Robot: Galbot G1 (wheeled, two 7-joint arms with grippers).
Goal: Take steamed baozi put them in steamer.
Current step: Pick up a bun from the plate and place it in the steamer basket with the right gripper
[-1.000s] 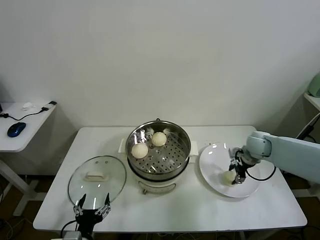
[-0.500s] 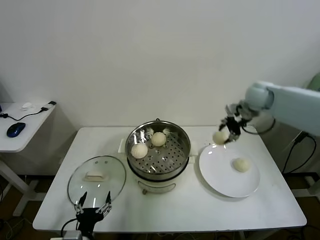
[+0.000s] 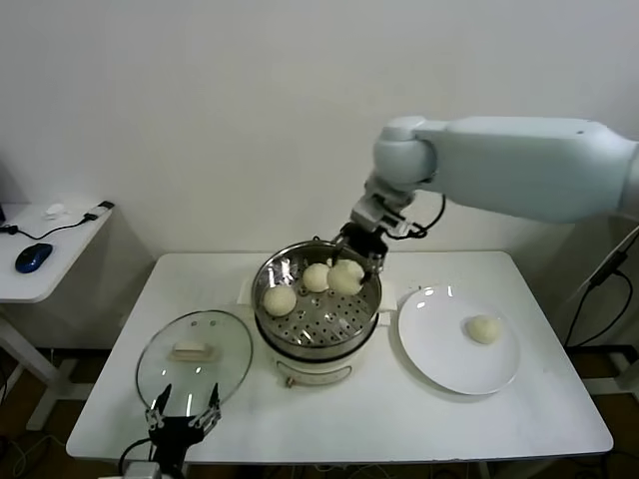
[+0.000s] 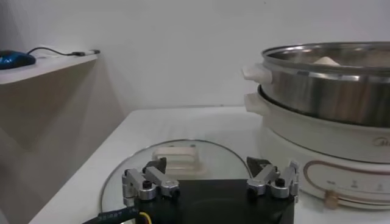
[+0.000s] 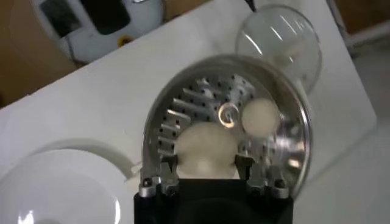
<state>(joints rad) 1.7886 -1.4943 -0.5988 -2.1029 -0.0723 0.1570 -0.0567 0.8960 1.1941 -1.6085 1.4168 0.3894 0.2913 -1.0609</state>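
Note:
The steamer [image 3: 317,344], a shiny steel pot with a perforated tray on a cream base, stands at the table's middle. Two baozi [image 3: 280,299] [image 3: 317,276] lie on its tray. My right gripper [image 3: 349,271] is shut on a third baozi [image 3: 346,276] and holds it over the tray's right rear part; in the right wrist view the bun [image 5: 205,149] sits between the fingers above the tray [image 5: 195,100]. A fourth baozi [image 3: 484,328] lies on the white plate [image 3: 439,349]. My left gripper [image 3: 184,419] is open and empty at the table's front left, by the glass lid [image 3: 195,354].
The glass lid with a white handle [image 4: 177,157] lies flat left of the steamer. The white plate lies right of the steamer. A side table with a blue mouse [image 3: 32,257] stands at far left.
My right gripper lifted a baozi off the plate and carried it left to above the steamer tray. One bun stays on the plate. The left arm has not moved.

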